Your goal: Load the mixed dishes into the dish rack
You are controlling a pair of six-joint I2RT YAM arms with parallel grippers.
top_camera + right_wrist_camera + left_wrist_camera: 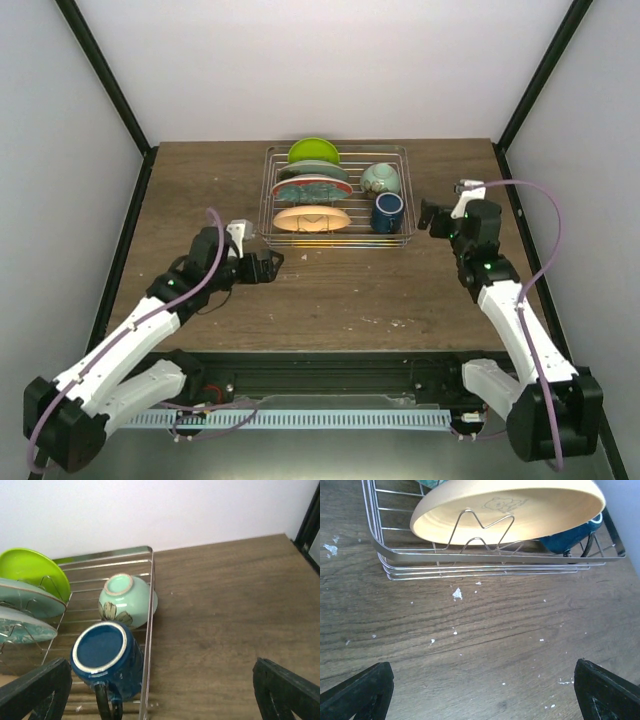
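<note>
- Loading looks done: the lime plate [313, 150], patterned plate [312, 187], peach plate [311, 217], bowl [381, 178] and mug [388, 211] all sit inside the rack [352, 150]. I see no dish outside it.
- My left gripper [266, 264] hangs well above the table [350, 300], wide open and empty. The rack's front rail is just ahead.
- My right gripper [432, 218] is also wide and empty, held beside the rack. The mug and bowl are ahead, slightly left.
</note>
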